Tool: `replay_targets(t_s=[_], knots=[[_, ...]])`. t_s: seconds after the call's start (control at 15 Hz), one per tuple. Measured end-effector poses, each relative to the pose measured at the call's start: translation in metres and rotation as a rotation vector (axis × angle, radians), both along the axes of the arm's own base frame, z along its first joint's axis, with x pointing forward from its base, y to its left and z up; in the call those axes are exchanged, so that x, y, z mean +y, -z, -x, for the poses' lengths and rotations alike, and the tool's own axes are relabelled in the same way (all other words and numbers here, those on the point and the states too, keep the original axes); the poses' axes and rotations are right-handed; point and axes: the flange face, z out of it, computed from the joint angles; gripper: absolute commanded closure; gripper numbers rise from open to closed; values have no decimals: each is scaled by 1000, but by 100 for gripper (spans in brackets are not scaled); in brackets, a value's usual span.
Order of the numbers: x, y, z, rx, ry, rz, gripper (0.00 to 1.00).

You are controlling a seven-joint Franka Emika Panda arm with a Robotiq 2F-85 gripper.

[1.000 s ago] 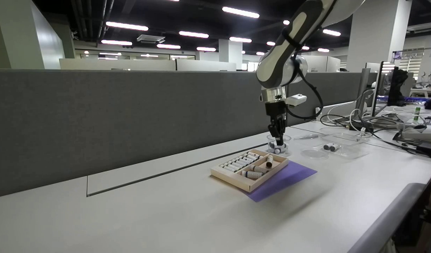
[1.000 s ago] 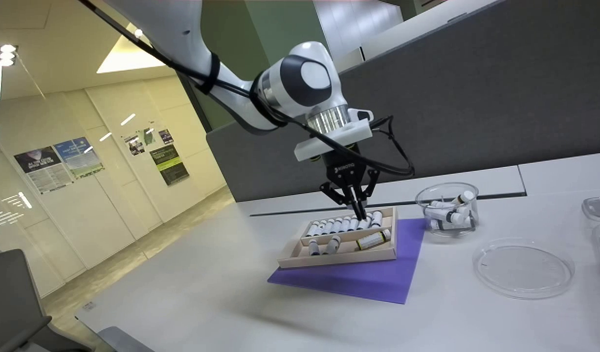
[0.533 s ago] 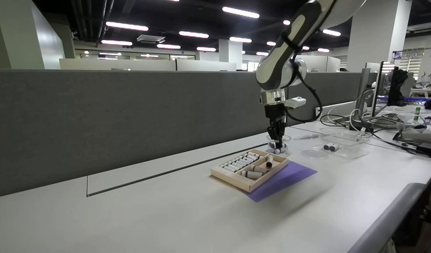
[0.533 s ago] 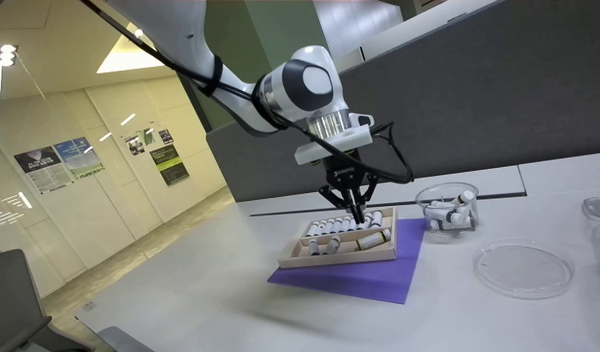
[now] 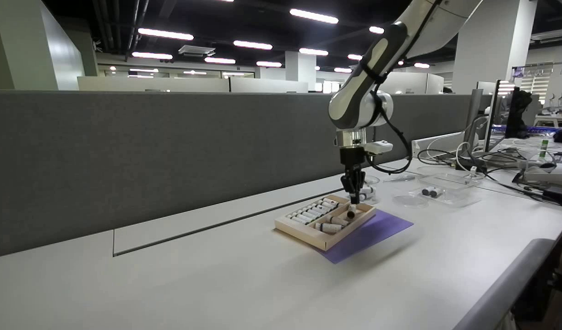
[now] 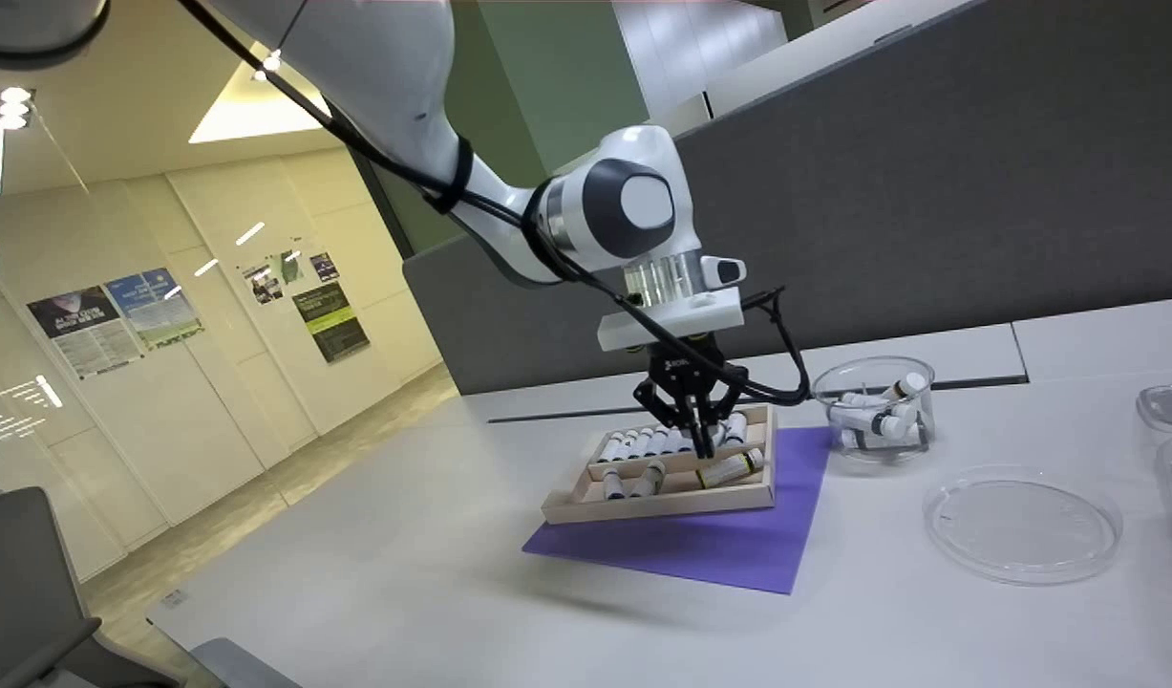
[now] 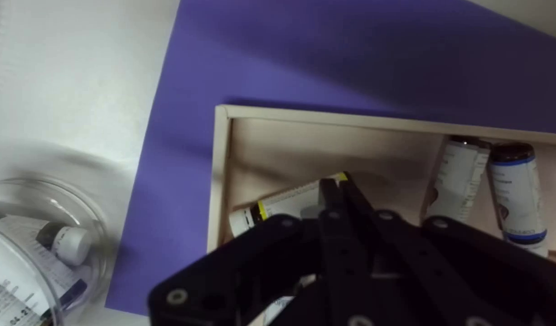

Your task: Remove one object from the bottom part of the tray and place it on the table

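Note:
The light tan tray (image 6: 662, 508) lies partly on a purple sheet on the white table (image 5: 193, 279). Its bottom compartment holds a yellow-banded vial (image 6: 731, 469), lying slanted, and two more vials (image 6: 649, 480) beside each other. The yellow-banded vial (image 7: 289, 199) lies near the tray's side wall in the wrist view. The tray's upper compartment holds a row of several vials (image 5: 310, 213). My gripper (image 6: 704, 449) points down over the yellow-banded vial's dark end. Its fingertips (image 7: 337, 183) are together with nothing seen between them. They hide part of that vial; I cannot tell whether they touch it.
A purple sheet (image 6: 710, 559) extends from under the tray. A clear jar of vials (image 6: 877, 420) stands beside the tray. A clear round dish (image 6: 1023, 526) lies near the jar. A grey partition (image 5: 171, 151) runs along the table's back. Cables and clear containers lie further along.
The arm has come down and forward. The gripper has moved from over the row of vials to low over the yellow-banded vial in the bottom compartment. The tray and vials have not moved.

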Motion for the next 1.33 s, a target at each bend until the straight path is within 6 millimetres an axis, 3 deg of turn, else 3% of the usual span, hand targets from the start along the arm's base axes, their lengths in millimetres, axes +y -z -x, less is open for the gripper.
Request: replay_targets(t_s=[1.07, 1.33], knots=[[4, 22, -4, 9, -11, -129, 100], [0, 24, 8, 168, -46, -197, 100]])
